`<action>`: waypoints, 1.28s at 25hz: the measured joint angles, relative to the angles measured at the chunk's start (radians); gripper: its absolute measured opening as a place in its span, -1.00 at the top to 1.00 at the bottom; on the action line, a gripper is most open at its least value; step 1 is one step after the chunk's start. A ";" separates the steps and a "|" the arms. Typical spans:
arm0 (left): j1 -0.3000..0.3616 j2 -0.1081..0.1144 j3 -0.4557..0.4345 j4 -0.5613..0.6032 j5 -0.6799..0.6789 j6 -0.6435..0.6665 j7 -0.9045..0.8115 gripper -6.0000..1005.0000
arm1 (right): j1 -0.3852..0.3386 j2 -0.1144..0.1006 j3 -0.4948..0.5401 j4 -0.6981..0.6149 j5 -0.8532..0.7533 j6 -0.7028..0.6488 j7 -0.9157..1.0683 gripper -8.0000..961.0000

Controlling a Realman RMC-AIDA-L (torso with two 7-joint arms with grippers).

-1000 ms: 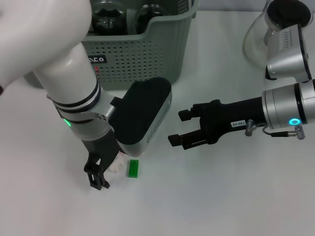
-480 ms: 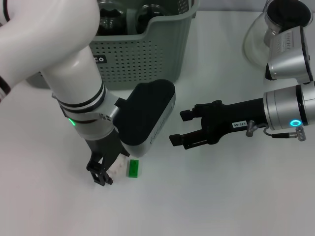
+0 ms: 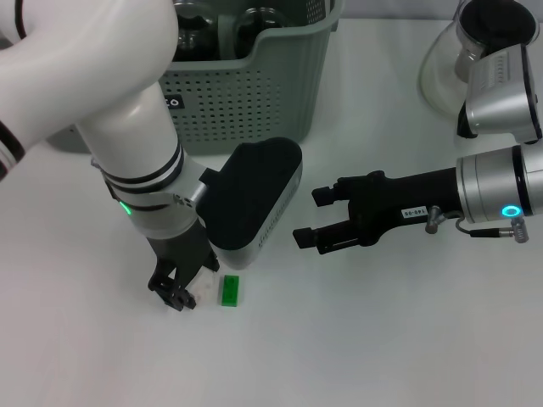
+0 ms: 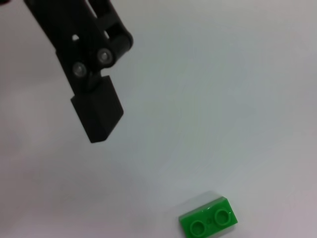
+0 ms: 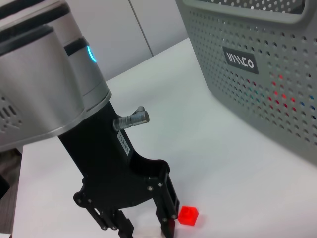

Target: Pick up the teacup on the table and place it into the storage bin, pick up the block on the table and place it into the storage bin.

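Observation:
A small green block (image 3: 229, 290) with two studs lies on the white table; the left wrist view shows it (image 4: 208, 223) apart from one black finger (image 4: 96, 111). My left gripper (image 3: 174, 297) hangs open just left of it, fingertips near the table. In the right wrist view a tiny red block (image 5: 188, 215) sits beside that left gripper (image 5: 141, 228). The grey-green storage bin (image 3: 254, 93) stands at the back with dark round vessels (image 3: 254, 25) inside. No teacup shows on the table. My right gripper (image 3: 308, 217) hovers open at mid-table, pointing left.
A clear glass vessel (image 3: 437, 72) stands at the back right, near the right arm's upper links. The left arm's bulky wrist housing (image 3: 254, 199) hangs between the bin and the green block.
My left gripper has drawn slightly back toward the bin, its fingertips now closer to the green block's left side. The right arm has hardly moved.

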 joint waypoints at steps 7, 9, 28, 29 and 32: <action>-0.002 0.000 -0.014 0.007 -0.008 0.016 -0.003 0.04 | -0.001 -0.001 0.001 0.000 0.000 0.000 0.000 -0.90; -0.001 0.000 -0.046 0.034 -0.019 0.056 -0.004 0.09 | -0.001 -0.001 0.001 0.000 0.000 0.000 0.000 -0.90; -0.158 0.313 -1.171 -0.134 -0.404 0.080 -0.428 0.08 | -0.008 -0.012 -0.006 -0.002 0.000 -0.007 -0.007 -0.90; -0.158 0.318 -1.165 -0.151 -0.401 0.054 -0.435 0.06 | -0.006 -0.012 -0.007 -0.002 0.000 -0.007 -0.008 -0.90; -0.156 0.317 -1.125 -0.183 -0.386 -0.045 -0.455 0.00 | -0.006 -0.010 -0.008 -0.002 0.000 -0.008 -0.010 -0.90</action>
